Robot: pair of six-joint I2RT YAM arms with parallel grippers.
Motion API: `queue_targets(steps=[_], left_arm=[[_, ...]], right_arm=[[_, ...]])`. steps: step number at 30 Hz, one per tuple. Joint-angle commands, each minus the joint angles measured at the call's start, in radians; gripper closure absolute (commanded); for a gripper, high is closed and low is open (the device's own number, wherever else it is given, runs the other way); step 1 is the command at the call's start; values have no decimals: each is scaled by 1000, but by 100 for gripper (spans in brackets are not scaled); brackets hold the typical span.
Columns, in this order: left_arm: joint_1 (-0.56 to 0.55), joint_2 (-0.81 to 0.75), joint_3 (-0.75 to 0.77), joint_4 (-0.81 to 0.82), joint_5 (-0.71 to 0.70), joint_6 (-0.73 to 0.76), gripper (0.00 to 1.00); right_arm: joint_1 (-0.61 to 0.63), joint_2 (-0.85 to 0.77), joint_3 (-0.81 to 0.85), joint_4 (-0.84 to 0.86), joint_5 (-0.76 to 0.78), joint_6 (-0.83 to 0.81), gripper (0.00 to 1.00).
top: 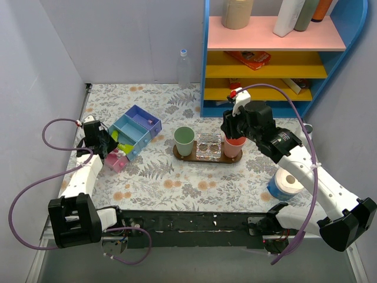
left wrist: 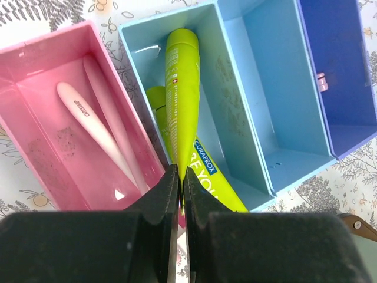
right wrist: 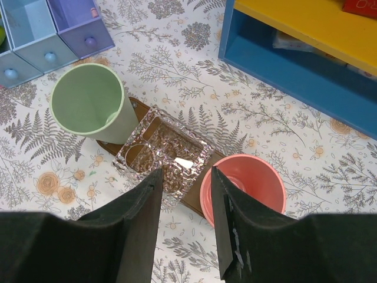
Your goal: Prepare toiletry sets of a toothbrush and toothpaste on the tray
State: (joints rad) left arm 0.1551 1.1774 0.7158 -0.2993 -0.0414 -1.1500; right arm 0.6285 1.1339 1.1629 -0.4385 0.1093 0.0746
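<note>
Clamped in the left jaws: a lime-green toothpaste tube (left wrist: pixel 182 100), in the organiser's (top: pixel 136 131) blue compartment, beside a pale toothbrush (left wrist: pixel 94 127) in the pink one. Spread apart at the right jaws, above the tray (top: pixel 178 155). Probably barely begun: green cup (right wrist: pixel 88 100) and pink cup (right wrist: pixel 244 186) empty.

L arm (top: pixel 82 174): runs up left edge of top view, wrist bent inward. L gripper (left wrist: pixel 179 171) pinched tight on lime-green tube (left wrist: pixel 182 100). R arm (top: pixel 306 168): stretched diag. to frame centre-right. R gripper (right wrist: pixel 185 174) pointing more sideways than down, fingers spread apart.
</note>
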Motion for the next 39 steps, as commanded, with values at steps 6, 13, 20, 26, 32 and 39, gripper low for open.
queue_targets(steps=[6, 13, 20, 26, 32, 39], left_arm=[[4, -111, 128, -26, 12, 133, 100], [6, -139, 244, -116, 83, 170, 100], [-12, -105, 402, -233, 214, 240, 100], [-208, -45, 569, -339, 325, 334, 100], [-376, -15, 649, -414, 477, 415, 100], [-525, -13, 639, -466, 594, 478, 100]], right_arm=[[-3, 3, 73, -3, 23, -22, 56], [-3, -25, 121, -40, -11, -24, 56], [-3, -14, 185, -97, -89, -38, 55], [8, 47, 319, -167, -236, -70, 54], [88, 72, 371, -146, -269, -70, 46], [158, 170, 483, -198, -376, -154, 42]])
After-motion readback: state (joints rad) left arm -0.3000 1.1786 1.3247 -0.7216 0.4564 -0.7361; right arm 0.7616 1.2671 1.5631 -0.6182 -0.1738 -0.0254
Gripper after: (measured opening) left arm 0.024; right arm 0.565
